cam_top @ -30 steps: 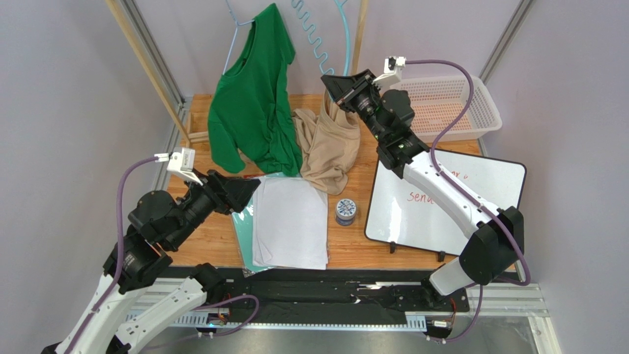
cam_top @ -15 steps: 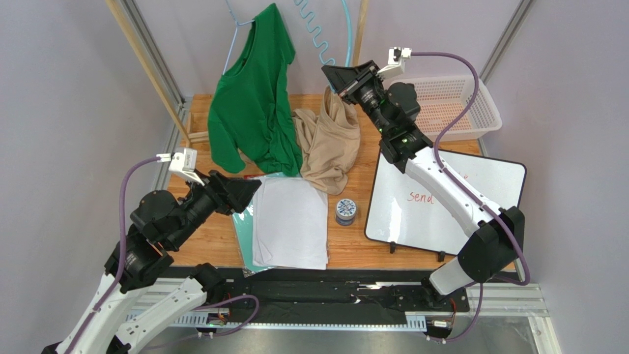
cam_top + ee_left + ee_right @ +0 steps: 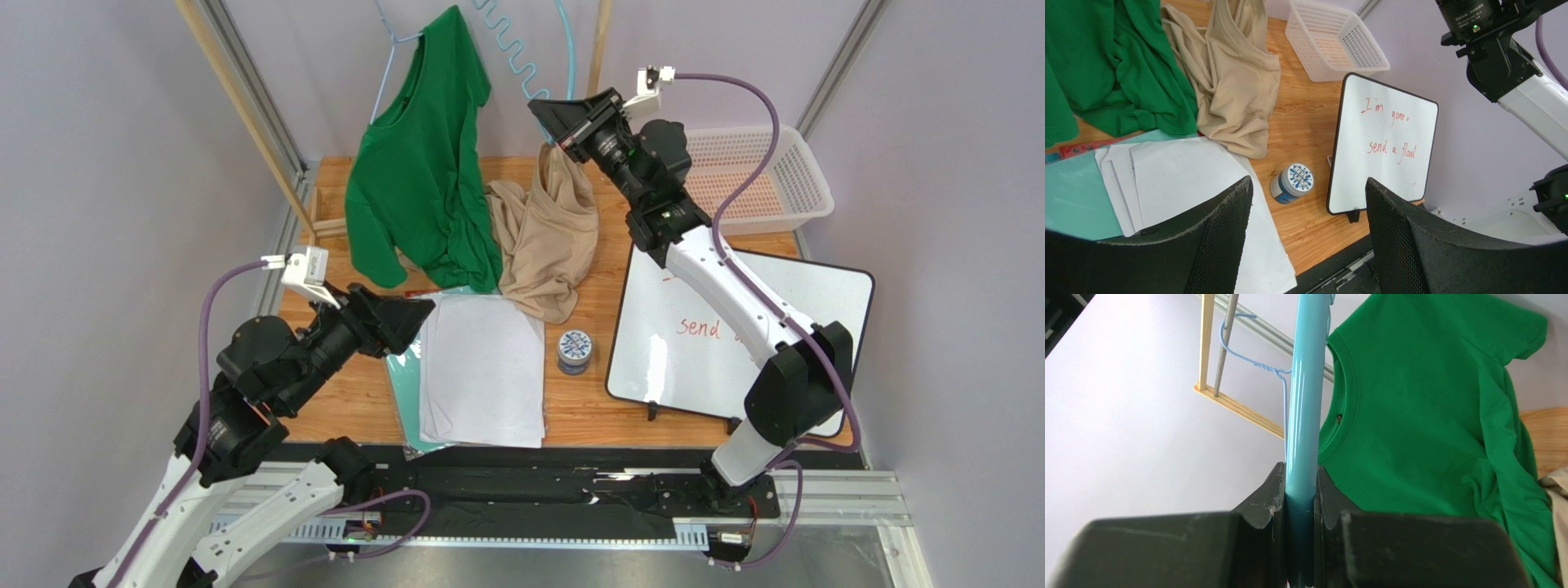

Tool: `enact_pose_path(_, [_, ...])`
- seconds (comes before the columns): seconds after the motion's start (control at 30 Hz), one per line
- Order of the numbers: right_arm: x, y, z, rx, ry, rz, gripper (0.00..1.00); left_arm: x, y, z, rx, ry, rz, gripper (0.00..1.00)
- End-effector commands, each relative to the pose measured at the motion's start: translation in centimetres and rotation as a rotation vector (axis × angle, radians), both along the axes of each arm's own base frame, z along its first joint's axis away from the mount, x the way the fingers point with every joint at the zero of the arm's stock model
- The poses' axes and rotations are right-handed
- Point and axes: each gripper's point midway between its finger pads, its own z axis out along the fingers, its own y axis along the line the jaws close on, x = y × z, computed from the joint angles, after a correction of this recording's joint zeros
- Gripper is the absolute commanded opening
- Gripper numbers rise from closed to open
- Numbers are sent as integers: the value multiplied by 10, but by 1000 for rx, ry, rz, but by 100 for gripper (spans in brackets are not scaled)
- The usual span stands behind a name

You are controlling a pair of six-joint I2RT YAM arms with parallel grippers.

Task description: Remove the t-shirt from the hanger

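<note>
Green short-sleeved cotton t-shirt (image 3: 417, 172) hangs at the back left of the wooden table (image 3: 577, 410) from a thin light-blue wire hanger (image 3: 390, 55). In the overhead view neither has shifted over the last second. What has moved is the right gripper (image 3: 550, 123): it has climbed and drawn back toward the rear wall. It carries a thick light-blue plastic tube (image 3: 572, 61), and more of the crumpled beige garment (image 3: 546, 239) has come into view under it. Whether that garment hangs on the tube I cannot tell. The left gripper (image 3: 417, 325) has stayed high over the white sheets of paper (image 3: 485, 368), jaws spread wide and empty. So, as I judge it, the green shirt is still fully to be freed, and no finger is on it yet.

From the left wrist, the shirt's lower folds lie bunched on the table at upper left, touching the beige garment. A small round patterned tin (image 3: 1292, 182) and a whiteboard with red writing (image 3: 1382, 147) stand well apart from them.

From the right wrist, the jaws are clenched on the blue tube. Behind it the shirt shows its ribbed collar, with the hanger's wire neck rising just beside it. The cloth drapes lopsidedly, creased toward the lower right.
</note>
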Motion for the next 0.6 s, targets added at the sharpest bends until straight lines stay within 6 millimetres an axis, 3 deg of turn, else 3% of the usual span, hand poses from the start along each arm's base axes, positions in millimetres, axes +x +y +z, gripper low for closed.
enact_pose_path(0.0, [-14,-3,54,86,-114,57,0,-3,-2,2,2,-11,-20,72])
enact_pose_path(0.2, [-6,9,39,13,-34,90,4,-2,-8,0,4,2,-43,73])
enact_pose_path(0.27, [-5,9,32,-10,-10,81,20,-1,-12,1,1,3,-58,73])
enact_pose_path(0.5, [-9,-10,18,-171,4,-17,57,3,-19,-8,20,35,-71,73])
enact_pose_path(0.57, [-11,-16,9,-260,9,-40,73,3,-20,-10,17,41,-74,73])
